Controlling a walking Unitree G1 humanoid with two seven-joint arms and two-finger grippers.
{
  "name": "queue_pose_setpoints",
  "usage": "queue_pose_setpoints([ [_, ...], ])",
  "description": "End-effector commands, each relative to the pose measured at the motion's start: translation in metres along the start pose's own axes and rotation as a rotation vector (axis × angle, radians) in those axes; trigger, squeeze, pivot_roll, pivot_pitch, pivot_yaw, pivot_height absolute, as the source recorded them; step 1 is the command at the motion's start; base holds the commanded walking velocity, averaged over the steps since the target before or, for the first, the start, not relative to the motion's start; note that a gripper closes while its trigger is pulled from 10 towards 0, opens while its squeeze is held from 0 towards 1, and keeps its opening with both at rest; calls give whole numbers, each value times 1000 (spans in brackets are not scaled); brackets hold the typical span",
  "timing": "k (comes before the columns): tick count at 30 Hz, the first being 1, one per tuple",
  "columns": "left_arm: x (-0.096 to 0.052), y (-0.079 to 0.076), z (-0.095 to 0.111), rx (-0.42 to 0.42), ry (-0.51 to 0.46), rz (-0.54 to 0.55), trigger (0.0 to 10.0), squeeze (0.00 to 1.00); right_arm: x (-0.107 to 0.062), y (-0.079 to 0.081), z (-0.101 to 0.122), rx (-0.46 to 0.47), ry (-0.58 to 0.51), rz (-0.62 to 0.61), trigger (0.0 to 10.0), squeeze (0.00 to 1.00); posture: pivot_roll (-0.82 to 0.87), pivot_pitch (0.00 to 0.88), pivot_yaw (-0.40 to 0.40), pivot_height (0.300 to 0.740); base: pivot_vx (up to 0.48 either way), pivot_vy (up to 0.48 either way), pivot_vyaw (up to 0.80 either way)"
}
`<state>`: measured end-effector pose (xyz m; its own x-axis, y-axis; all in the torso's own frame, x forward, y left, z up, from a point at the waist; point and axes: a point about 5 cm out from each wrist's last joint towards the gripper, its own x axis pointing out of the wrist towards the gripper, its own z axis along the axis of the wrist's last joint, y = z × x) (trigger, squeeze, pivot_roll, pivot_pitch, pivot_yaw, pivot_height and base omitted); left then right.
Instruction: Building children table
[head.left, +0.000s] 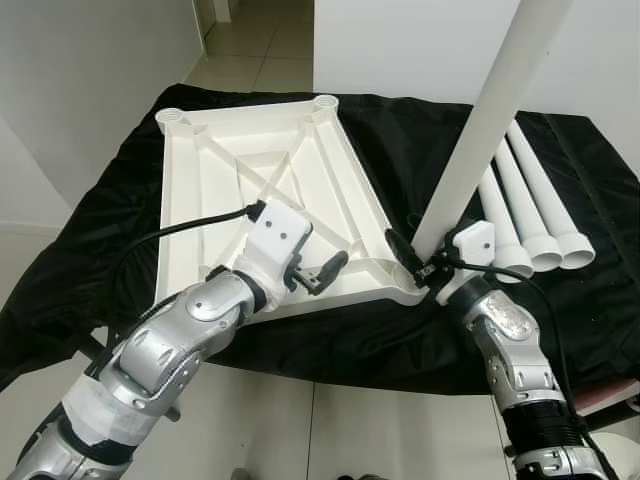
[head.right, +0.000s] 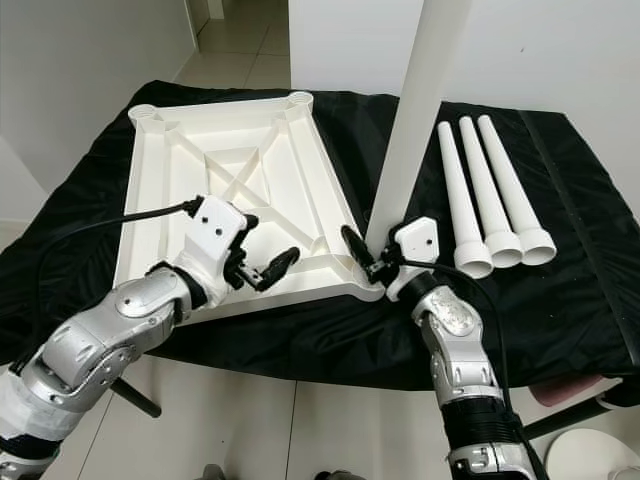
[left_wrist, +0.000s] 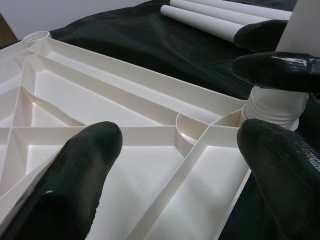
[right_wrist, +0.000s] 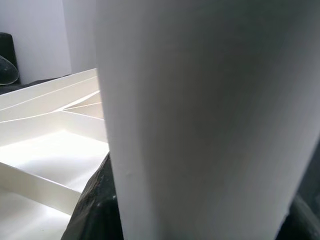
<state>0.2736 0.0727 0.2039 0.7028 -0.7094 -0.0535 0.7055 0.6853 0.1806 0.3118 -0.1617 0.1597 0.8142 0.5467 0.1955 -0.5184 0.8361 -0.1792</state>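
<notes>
Left eye view: black cloth (head.left: 400, 130) underlies tabletop (head.left: 230, 180); right tool (head.left: 415, 262) grips leg (head.left: 480, 130); left tool (head.left: 315, 275) wide.

A white ribbed tabletop (head.right: 230, 190) is laid upside down. One white leg (head.right: 415, 110) is stood upright in its near right corner socket. Three more legs (head.right: 485, 195) are laid side by side just beside it.

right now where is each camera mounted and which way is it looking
Left and right eye views: head, looking down at the upturned table top on black cloth; both silver arms show.
Left wrist view: along the open left end effector across the table top ribs.
Right wrist view: against the leg held by the right end effector.
All share table top and leg.
</notes>
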Motion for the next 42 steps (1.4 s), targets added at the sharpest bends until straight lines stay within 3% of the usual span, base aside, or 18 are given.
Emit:
queue_pose_setpoints([
  [1,-2,-15,3,18,-9,-245,10000,0,-5,12,-32,99,154,20,10000,0,67,126,30,740,0,0,0],
  [11,-4,-15,2,28,-11,-245,10000,0,-5,4,-39,235,197,-94,10000,0,69,113,21,740,0,0,0],
  [22,-5,-14,2,22,-8,-236,10000,0,-4,11,-35,196,181,-130,10000,0,72,121,15,740,0,0,0],
  [28,-6,-15,-1,6,1,-235,10000,0,5,25,-26,248,137,-259,10000,0,70,122,3,740,0,0,0],
  [32,-4,-17,0,18,-9,-229,10000,0,13,39,-23,299,135,-412,10000,0,67,116,-4,740,0,0,0],
  [36,-3,-17,0,11,-12,-230,10000,0,14,41,-23,281,146,-489,10000,0,66,116,-6,740,0,0,0],
  [37,-2,-17,-1,8,-12,-230,10000,0,16,42,-22,273,146,-564,10000,0,54,113,-12,740,0,0,0],
  [42,-2,-17,-1,6,-13,-230,10000,0,17,44,-19,279,128,-627,10000,0,52,112,-16,740,0,0,0],
])
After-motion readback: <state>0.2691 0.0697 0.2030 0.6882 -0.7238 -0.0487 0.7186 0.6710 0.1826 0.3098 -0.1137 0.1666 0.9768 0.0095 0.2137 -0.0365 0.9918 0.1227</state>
